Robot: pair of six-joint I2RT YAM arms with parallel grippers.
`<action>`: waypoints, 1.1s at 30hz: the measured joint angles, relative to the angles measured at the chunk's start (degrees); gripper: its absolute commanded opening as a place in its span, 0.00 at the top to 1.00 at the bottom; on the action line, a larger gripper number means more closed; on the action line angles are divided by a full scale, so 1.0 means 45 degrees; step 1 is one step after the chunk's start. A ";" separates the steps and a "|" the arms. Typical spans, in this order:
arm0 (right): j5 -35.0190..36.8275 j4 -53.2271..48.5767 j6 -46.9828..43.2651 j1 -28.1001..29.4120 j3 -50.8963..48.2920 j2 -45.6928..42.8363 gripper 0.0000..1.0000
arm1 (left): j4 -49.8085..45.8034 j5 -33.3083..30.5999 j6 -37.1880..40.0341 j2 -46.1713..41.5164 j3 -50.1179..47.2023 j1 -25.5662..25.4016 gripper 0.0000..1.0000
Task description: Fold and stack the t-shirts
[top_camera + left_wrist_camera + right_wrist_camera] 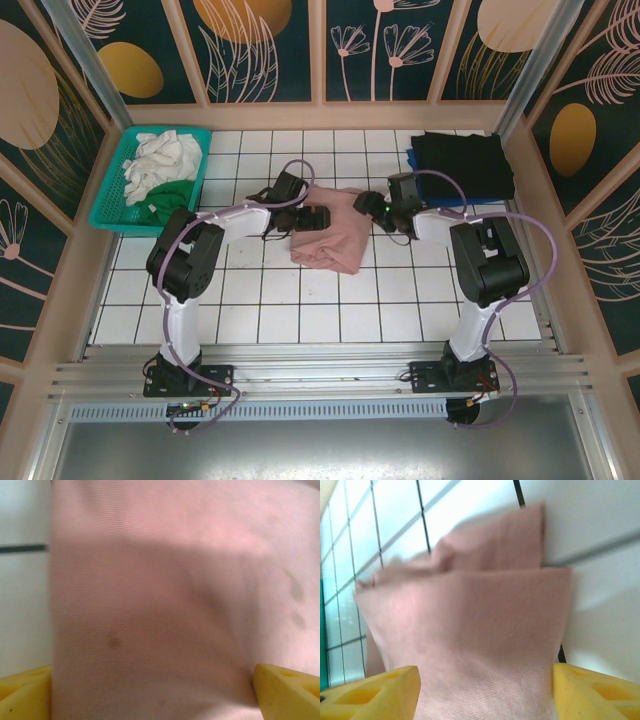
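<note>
I see the teal basket [112, 180] at ten o'clock holding a white t-shirt [160, 160] and a green t-shirt [172, 198]. At two o'clock a black t-shirt [462, 162] lies on a blue t-shirt [480, 204]. The pink t-shirt [330, 232] lies mid-table. The left gripper [312, 217] gapes wide over its nine o'clock edge. The right gripper [375, 215] straddles its three o'clock edge; I cannot tell if it grips.
</note>
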 measured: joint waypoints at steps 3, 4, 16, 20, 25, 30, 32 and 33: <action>-0.0005 -0.0117 -0.0583 -0.0078 0.0204 -0.0044 0.26 | 0.0214 0.0121 -0.0228 -0.0340 -0.0505 -0.0015 0.11; -0.0015 -0.0102 -0.0670 -0.0078 0.0068 -0.0044 0.26 | 0.0282 0.0121 -0.0291 -0.0364 -0.0607 -0.0015 0.12; -0.0068 -0.0219 -0.1311 0.0253 -0.0831 0.0087 0.31 | 0.0699 0.0287 -0.0865 -0.0369 -0.0874 -0.0015 0.19; -0.0097 -0.0296 -0.1297 0.0466 -0.0529 0.0325 0.34 | 0.0714 0.0413 -0.0908 -0.0369 -0.0874 -0.0015 0.20; -0.1093 0.0029 -0.1146 0.0782 -0.0515 0.0437 0.35 | 0.0709 0.0457 -0.0908 -0.0369 -0.0840 -0.0015 0.23; -0.2594 0.0622 -0.0903 0.1122 -0.0617 0.0665 0.43 | 0.0709 0.0491 -0.0908 -0.0359 -0.0743 -0.0010 0.24; -0.2987 0.0806 -0.0855 0.0918 -0.0617 0.0821 0.55 | 0.0709 0.0563 -0.0913 -0.0355 -0.0733 -0.0010 0.23; -0.3109 0.0811 -0.0908 0.0806 -0.0617 0.0889 0.59 | 0.0709 0.0593 -0.0908 -0.0359 -0.0729 -0.0010 0.23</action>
